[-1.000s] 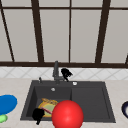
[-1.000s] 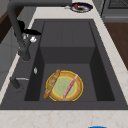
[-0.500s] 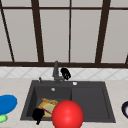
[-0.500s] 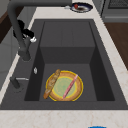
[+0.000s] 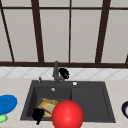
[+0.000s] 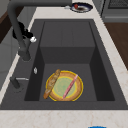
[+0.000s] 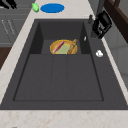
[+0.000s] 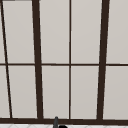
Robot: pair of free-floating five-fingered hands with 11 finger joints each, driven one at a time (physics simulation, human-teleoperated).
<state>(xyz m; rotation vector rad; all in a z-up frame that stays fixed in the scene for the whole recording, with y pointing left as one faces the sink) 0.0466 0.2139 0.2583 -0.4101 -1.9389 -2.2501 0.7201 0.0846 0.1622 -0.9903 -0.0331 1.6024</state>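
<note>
Right hand: the right hand [image 5: 64,73] hangs just beside the faucet [image 5: 55,71], behind the sink [image 5: 90,100]; in the left side view it [image 6: 22,32] sits against the faucet's upright [image 6: 17,30], and in the right side view [image 7: 103,23] it is pressed close to the same post. Whether its fingers curl round the faucet or merely rest by it cannot be told.

Left hand: the left hand [image 5: 38,115] floats at the sink's front left edge, near the plate [image 5: 48,108]; its fingers point downward, but the grip cannot be made out.

Progress: judged from how things lie, the work at the faucet looks barely begun. No water shows, and the spout [image 6: 40,3] reaches out over the basin.

Faucet: dark and tall, rising from the back rim of the sink, with a small lever [image 6: 17,80] beside it on the deck.

Plate: yellow-rimmed with a green centre [image 6: 65,85], flat on the floor of the left basin; a baguette [image 6: 51,83] lies across its edge and a pink stick [image 6: 70,86] lies across its middle.

Around: a red ball [image 5: 67,115] shows in front of the sink in the front view only, a blue plate [image 5: 7,103] and a green thing [image 5: 2,118] on the table at left, and a dark bowl [image 5: 125,109] at right.
</note>
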